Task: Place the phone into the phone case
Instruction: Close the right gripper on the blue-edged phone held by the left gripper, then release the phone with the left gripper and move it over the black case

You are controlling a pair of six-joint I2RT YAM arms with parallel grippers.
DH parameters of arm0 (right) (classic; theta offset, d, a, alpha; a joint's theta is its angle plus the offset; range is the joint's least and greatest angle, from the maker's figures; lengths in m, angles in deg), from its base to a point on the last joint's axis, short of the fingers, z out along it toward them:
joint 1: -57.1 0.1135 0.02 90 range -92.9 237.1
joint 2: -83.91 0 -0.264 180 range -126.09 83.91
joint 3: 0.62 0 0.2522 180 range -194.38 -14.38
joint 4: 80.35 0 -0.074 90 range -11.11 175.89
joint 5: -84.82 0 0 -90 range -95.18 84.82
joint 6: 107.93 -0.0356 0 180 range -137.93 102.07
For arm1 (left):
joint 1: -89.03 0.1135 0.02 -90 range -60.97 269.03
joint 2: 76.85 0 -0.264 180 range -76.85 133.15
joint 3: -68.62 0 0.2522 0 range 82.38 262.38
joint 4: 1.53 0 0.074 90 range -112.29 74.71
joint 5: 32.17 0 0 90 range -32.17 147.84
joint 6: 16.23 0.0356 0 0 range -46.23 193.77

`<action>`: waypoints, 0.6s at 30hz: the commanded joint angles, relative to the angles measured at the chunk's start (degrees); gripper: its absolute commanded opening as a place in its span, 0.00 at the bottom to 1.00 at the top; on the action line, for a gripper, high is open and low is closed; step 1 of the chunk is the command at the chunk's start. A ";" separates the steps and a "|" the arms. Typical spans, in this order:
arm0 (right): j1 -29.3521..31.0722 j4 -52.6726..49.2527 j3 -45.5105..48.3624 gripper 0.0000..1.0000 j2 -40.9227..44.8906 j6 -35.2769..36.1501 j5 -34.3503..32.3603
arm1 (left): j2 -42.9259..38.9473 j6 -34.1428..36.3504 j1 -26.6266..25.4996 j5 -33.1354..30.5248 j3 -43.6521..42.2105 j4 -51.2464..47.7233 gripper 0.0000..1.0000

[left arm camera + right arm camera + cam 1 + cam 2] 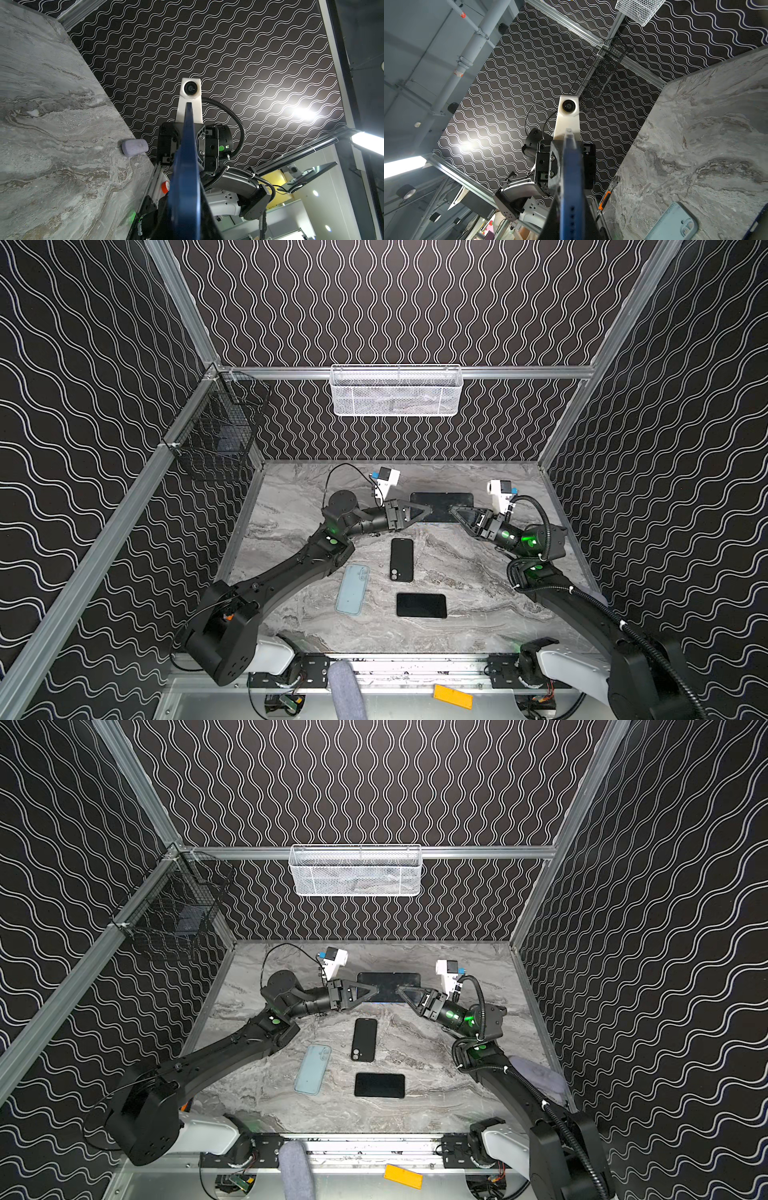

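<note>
Top views: phone [441, 504], dark face up, is held level above the table [291, 497], bridging the gap between the two sets of fingertips. Left gripper [428, 511] is pinched shut on one short end and right gripper [454, 511] is pinched shut on the other. Each upper finger [422, 510] lies over the phone's face; the lower fingers are hidden beneath it.

Only a thin blue line shows along the phone's long edge on the arm-base side. Can't tell if the phone is fully seated in its case.

Left wrist view: blue phone case [185, 176] seen edge-on, running straight out from the lens. It blocks this gripper's own fingers, which show only as dark blurred bits on either side. Right wrist view is much the same, with a blue edge, a row of small holes, and the fingers mostly covered.

Resting on the table, on the arm-base side of the fingers:
- black case [402, 560], nearest, roughly under the gap between the fingertips
- second phone [421, 605], beyond it, screen dark
- light blue case [352, 589], off toward the left arm. In the right wrist view it is cut off by the frame edge.

Lilac lump [135, 147] sits at the table edge; can't make out what it is.
</note>
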 commanded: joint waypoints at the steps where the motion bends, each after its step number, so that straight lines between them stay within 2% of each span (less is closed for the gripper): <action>1: -0.25 3.33 -0.10 0.00 0.68 1.85 -1.88 | -1.27 1.66 0.30 -2.99 0.45 -3.18 0.19; 2: -0.36 3.11 -0.02 0.00 0.91 1.85 -2.13 | -1.90 2.70 0.26 -3.58 0.47 -4.46 0.31; 4: -0.65 2.48 0.08 0.00 1.48 1.84 -2.71 | -3.42 5.31 0.25 -5.48 0.41 -8.61 0.50; 7: -1.46 0.78 -0.18 0.00 2.53 2.11 -3.25 | -5.98 10.21 0.31 -8.17 0.83 -15.67 0.60; 11: -3.36 -2.06 -0.22 0.00 4.12 2.85 -3.69 | -10.63 16.25 0.24 -14.02 1.41 -25.93 0.63; 14: -5.04 -8.35 -0.50 0.00 5.84 5.76 -3.78 | -15.35 20.19 0.33 -21.39 1.38 -35.33 0.63; 18: -6.40 -22.47 -1.86 0.00 9.96 15.12 -6.05 | -19.86 24.07 -0.02 -34.05 3.64 -52.89 0.60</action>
